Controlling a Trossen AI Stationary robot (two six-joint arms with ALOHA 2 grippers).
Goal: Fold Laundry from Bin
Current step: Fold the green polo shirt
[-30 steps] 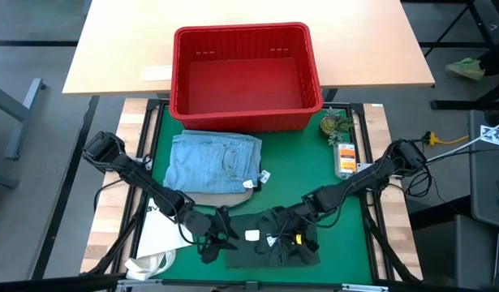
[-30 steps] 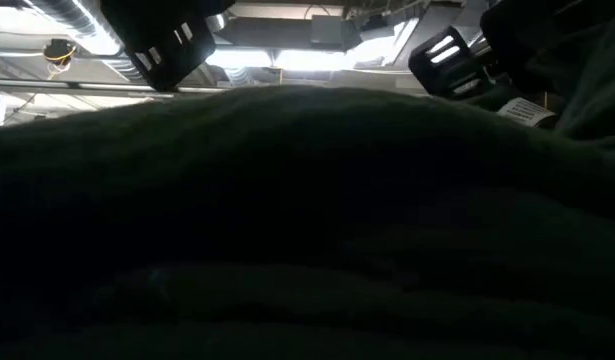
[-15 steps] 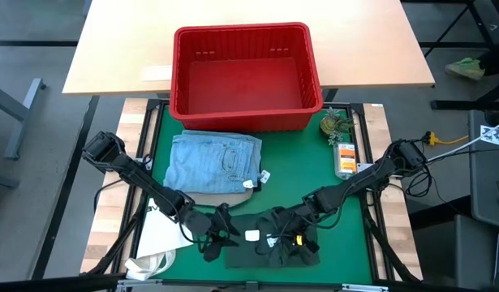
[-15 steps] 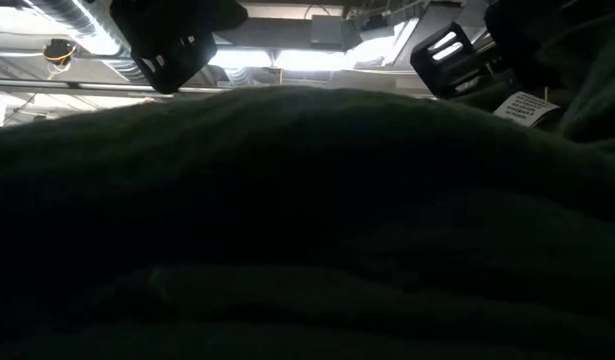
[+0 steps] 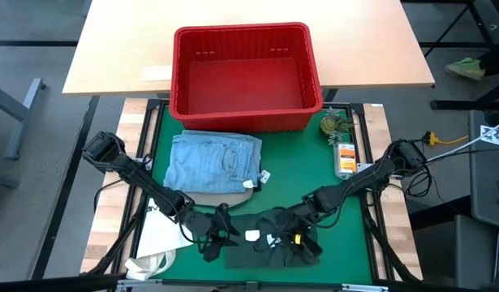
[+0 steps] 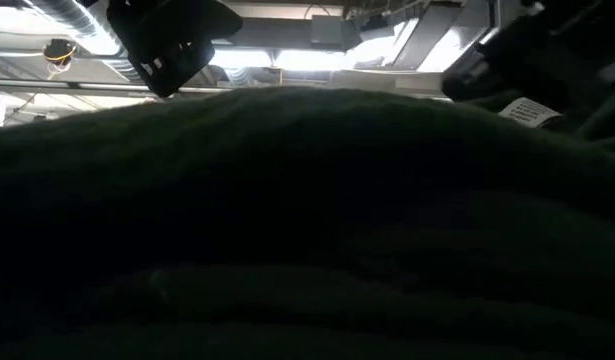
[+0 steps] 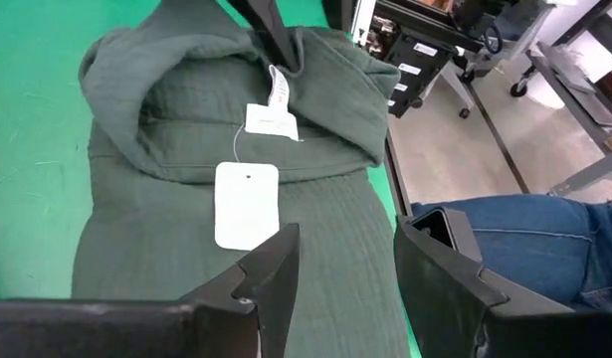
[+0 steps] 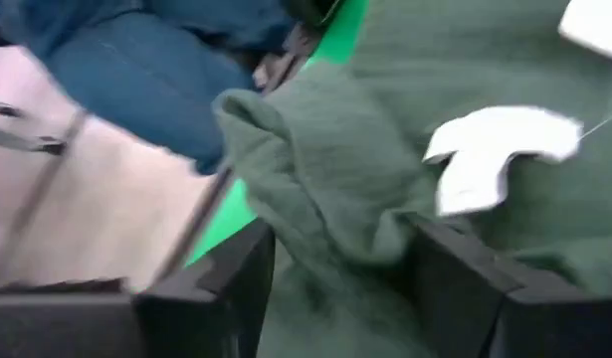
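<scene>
Hovering at the worktop's near edge, we've both pincers, left and right, spread and empty over the dark green piece, lying lengthwise between them.

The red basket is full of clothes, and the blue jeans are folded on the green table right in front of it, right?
Not quite. The red basket is empty: the view from above shows only its bare red floor. The rest is right: the blue jeans lie folded on the green table just in front of it.
</scene>
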